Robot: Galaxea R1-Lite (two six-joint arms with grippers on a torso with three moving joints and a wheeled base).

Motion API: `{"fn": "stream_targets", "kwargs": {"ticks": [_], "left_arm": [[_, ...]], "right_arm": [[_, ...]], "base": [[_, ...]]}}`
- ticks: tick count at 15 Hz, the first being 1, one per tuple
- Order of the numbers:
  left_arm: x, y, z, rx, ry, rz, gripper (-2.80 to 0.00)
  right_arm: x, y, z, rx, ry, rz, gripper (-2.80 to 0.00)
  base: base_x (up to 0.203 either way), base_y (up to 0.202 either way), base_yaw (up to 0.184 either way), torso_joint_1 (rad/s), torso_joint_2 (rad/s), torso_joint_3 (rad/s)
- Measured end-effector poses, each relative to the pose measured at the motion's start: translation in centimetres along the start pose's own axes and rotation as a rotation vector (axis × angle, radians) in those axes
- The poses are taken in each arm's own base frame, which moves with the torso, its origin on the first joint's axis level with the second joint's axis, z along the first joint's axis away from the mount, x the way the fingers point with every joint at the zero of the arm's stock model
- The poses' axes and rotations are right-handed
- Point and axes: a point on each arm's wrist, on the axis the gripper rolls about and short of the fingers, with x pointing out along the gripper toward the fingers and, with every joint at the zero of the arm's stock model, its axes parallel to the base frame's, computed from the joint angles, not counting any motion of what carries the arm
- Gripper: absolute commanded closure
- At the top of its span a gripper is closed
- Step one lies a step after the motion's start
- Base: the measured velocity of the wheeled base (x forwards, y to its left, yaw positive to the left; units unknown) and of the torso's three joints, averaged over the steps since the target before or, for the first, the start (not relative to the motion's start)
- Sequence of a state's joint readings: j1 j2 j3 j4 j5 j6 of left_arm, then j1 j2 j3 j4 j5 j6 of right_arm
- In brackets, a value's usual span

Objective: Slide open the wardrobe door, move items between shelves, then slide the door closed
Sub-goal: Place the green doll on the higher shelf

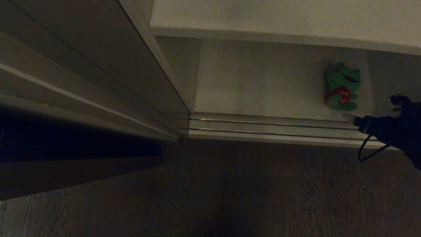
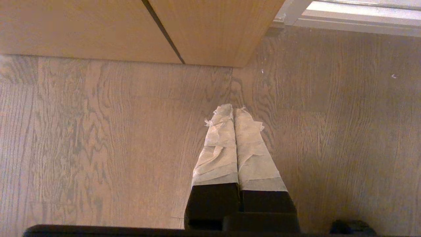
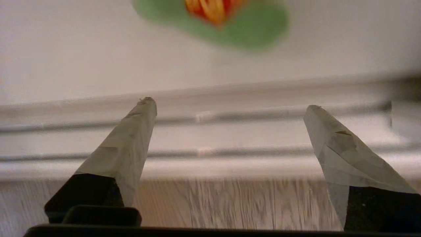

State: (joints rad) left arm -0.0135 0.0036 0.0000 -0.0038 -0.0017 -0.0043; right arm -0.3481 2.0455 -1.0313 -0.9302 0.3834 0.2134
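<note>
The sliding wardrobe door point(image 1: 108, 62) stands pushed aside at the left, leaving the wardrobe open. A green frog plush point(image 1: 342, 87) with a red spotted patch lies on the lower white shelf point(image 1: 263, 85), near its front right. The upper shelf point(image 1: 279, 19) juts out above it. My right gripper point(image 1: 358, 120) comes in from the right edge, just in front of the frog and over the door track. In the right wrist view the gripper point(image 3: 230, 105) is open and empty, with the frog point(image 3: 230, 23) a short way beyond the fingertips. My left gripper point(image 2: 234, 110) hangs shut and empty over the floor.
The metal door track point(image 1: 269, 126) runs along the wardrobe's front edge, between the shelf and the wooden floor point(image 1: 250, 187). In the left wrist view a brown wooden panel point(image 2: 131, 29) rises from the floor point(image 2: 98, 131).
</note>
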Motion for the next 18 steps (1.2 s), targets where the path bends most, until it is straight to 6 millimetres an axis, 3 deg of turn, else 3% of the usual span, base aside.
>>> {"fn": "stream_targets", "kwargs": {"ticks": [4,8,13,18], "left_arm": [[0.0,0.0,0.0,0.000,0.000,0.001,0.00],[0.0,0.0,0.0,0.000,0.000,0.000,0.00],[0.0,0.0,0.0,0.000,0.000,0.000,0.00],[0.0,0.0,0.0,0.000,0.000,0.001,0.00]], "right_arm": [[1.3,0.9,1.2,-0.022,-0.048,0.037,-2.80],[3.3,1.4,0.8,-0.031,-0.061,0.062,-2.80],[5.0,0.2,0.8,-0.043,-0.097,0.055,-2.80],[5.0,-1.1,1.8,-0.065,-0.154,0.039,-2.80]], "base": [[0.000,0.000,0.000,0.000,0.00,0.000],[0.000,0.000,0.000,0.000,0.00,0.000],[0.000,0.000,0.000,0.000,0.00,0.000],[0.000,0.000,0.000,0.000,0.00,0.000]]}}
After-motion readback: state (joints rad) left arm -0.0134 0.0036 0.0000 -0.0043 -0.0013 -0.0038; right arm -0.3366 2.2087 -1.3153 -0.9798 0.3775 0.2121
